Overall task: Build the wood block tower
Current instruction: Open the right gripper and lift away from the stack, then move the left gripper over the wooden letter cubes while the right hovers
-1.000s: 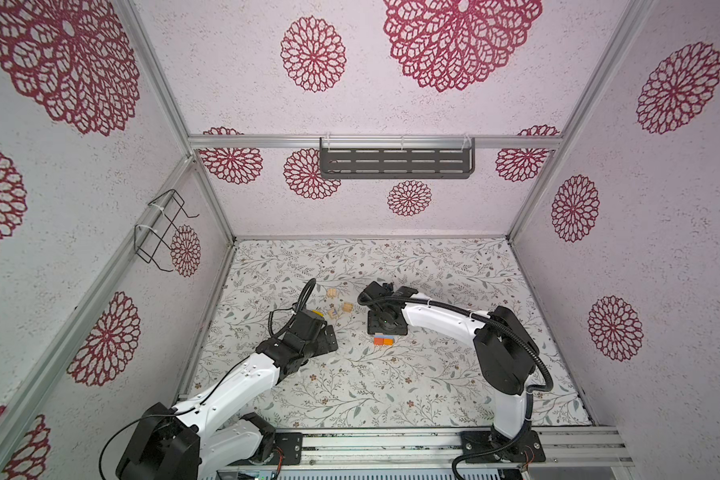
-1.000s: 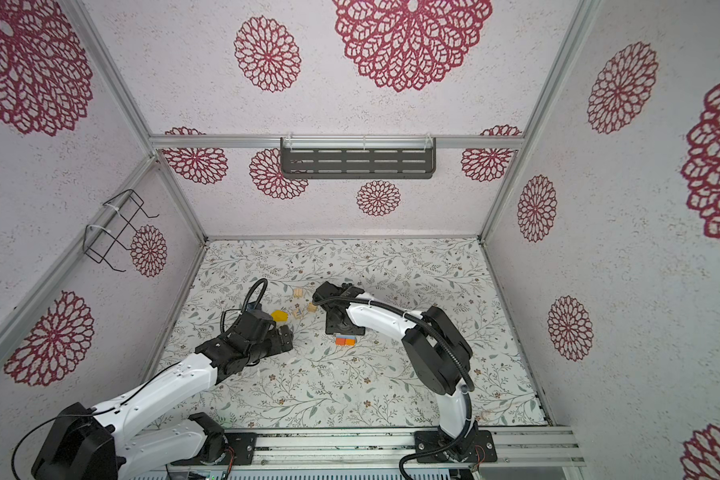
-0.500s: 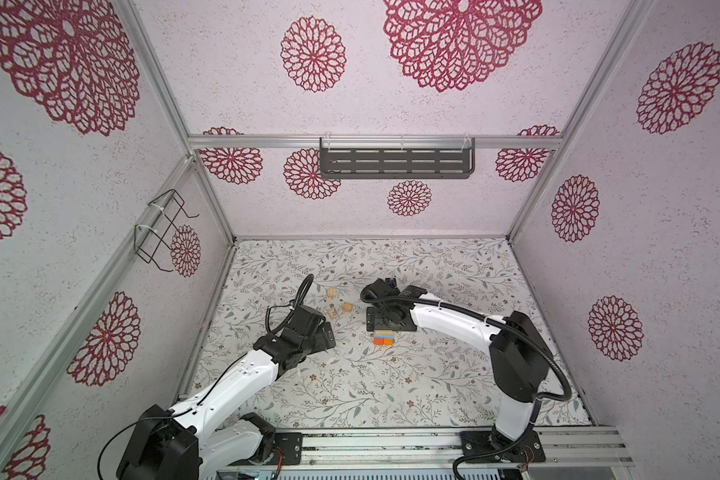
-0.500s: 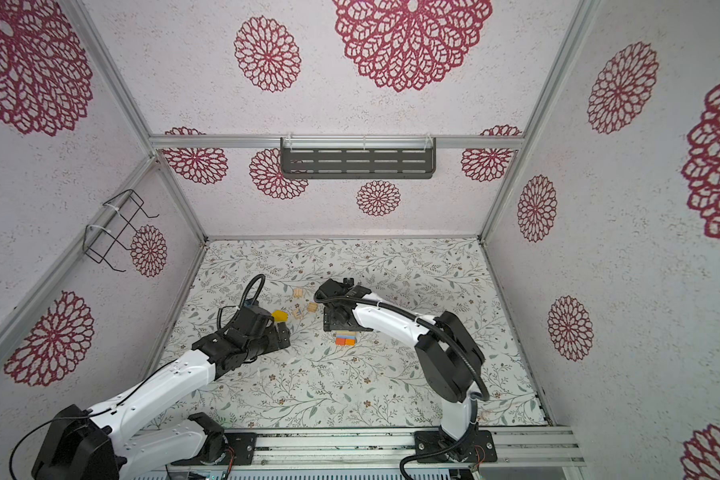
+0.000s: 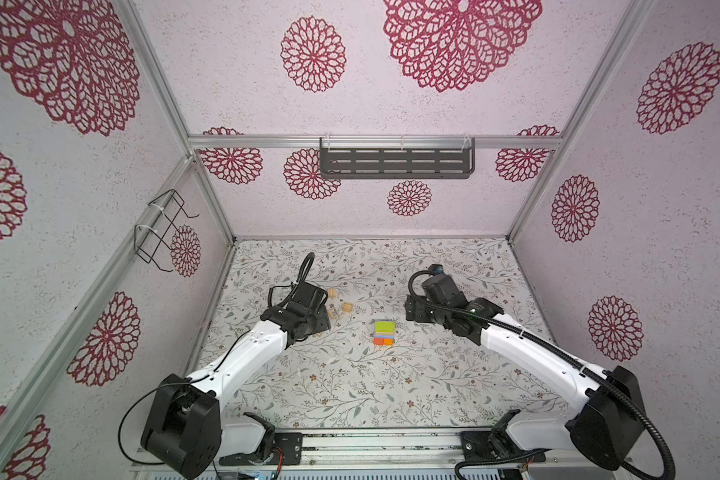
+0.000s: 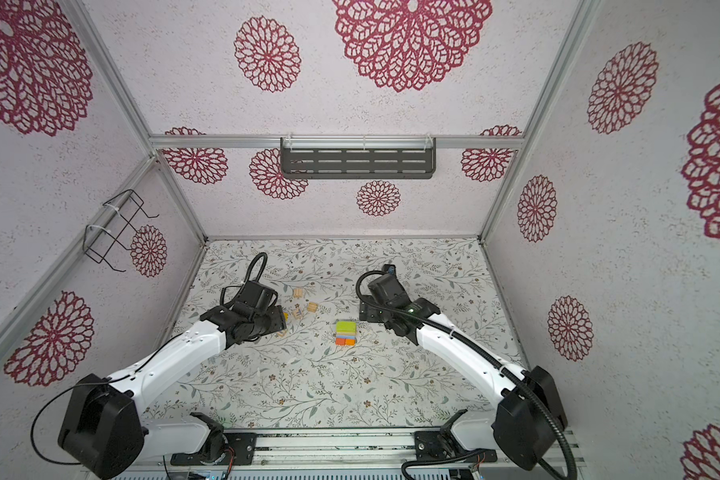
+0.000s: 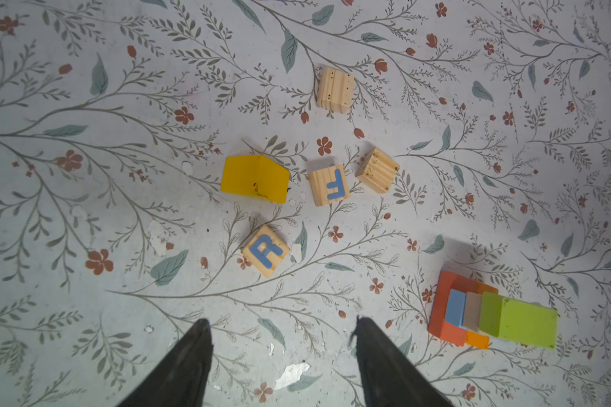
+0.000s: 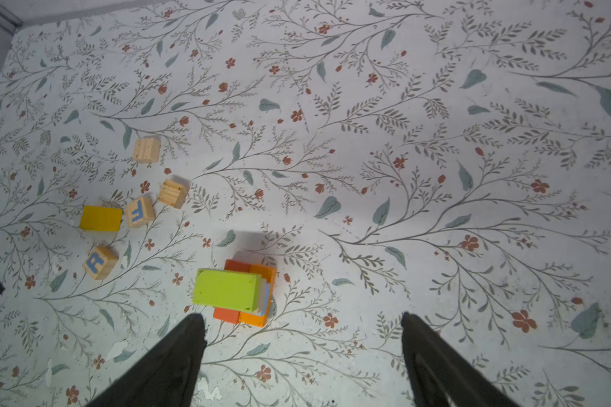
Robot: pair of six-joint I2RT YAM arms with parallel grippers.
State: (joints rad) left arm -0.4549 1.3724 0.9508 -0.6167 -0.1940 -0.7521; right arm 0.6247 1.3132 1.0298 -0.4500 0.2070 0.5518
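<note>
L gripper [image 7: 283, 320]: released, jaws apart, nothing between them, only bare floral table [image 7: 85, 317] under the gap. Closest thing ahead is the R cube [image 7: 266, 251], lying skewed, clear of both fingers. Further out from the tips: yellow roof piece [image 7: 254, 179] and F cube [image 7: 328, 185] just beside each other, small gap between. Plain cube [image 7: 377, 170] sits just beside the F cube, on the side away from the roof piece; contact there, cannot tell. Second plain cube [image 7: 334, 90] is furthest ahead, apart from the rest. All five loose on the table, none stacked

R gripper [image 8: 301, 316]: also released, jaws wide, empty. Tower [image 8: 239, 292] stands just ahead of its tips, nearer the finger on the L-arm side, not between the jaws. Stack: red-orange block [image 8: 226, 314] + orange block [image 8: 261, 273] side by side at base, blue/tan layer over them mostly hidden in R wrist view, lime-green brick [image 8: 226, 289] on top

In both top views the tower sits between the two arms, nearer the R one; gripper tips hidden under the wrists there
</note>
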